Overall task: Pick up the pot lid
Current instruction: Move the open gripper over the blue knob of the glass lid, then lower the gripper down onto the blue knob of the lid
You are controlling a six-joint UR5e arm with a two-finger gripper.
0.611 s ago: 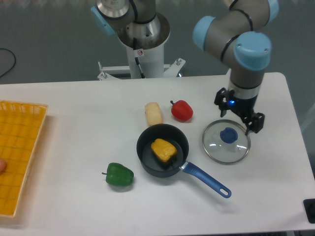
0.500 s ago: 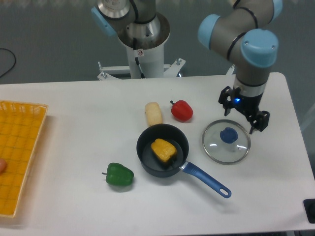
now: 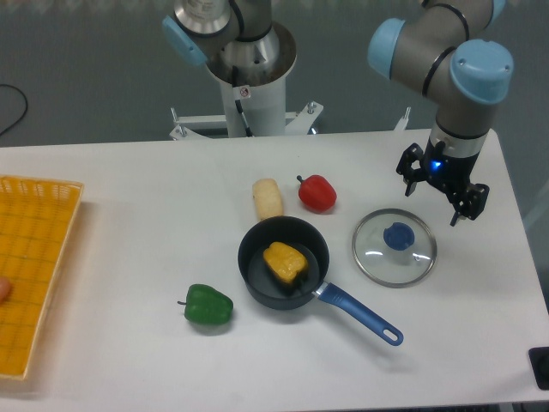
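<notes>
From my feed, the gripper [image 3: 442, 190] is tilted, its two dark, angular fingers parted, with only air between them. The arm [image 3: 467, 94] above it is smooth, rounded grey casing.

The lid [image 3: 374, 251] lies on the desk [image 3: 154, 232], below the gripper and to its left in my view, apart from the fingers. It is a round, see-through disc, glassy by its look, with a pale rim and a blue knob [image 3: 398, 236] on top.

Left of the lid I have the round pan [image 3: 249, 279], matte black inside, its long blue handle [image 3: 360, 315] slanting toward me on the lid's near side. In the pan sits a lumpy yellow thing [image 3: 285, 259] with a dark end. Beyond the lid and to its left is a glossy red pepper [image 3: 317, 194]; further left of the lid, a tan, rounded oblong [image 3: 268, 198]. Well left of the lid and nearer me is a dark green pepper [image 3: 208, 305]. Furthest left of the lid stands a ribbed orange-yellow crate [image 3: 43, 210].

My view cuts off the crate and a reddish thing [image 3: 4, 288] in it, a black object [image 3: 539, 361] at lower right, and the arm's top. I can't make out how high the gripper hangs.
</notes>
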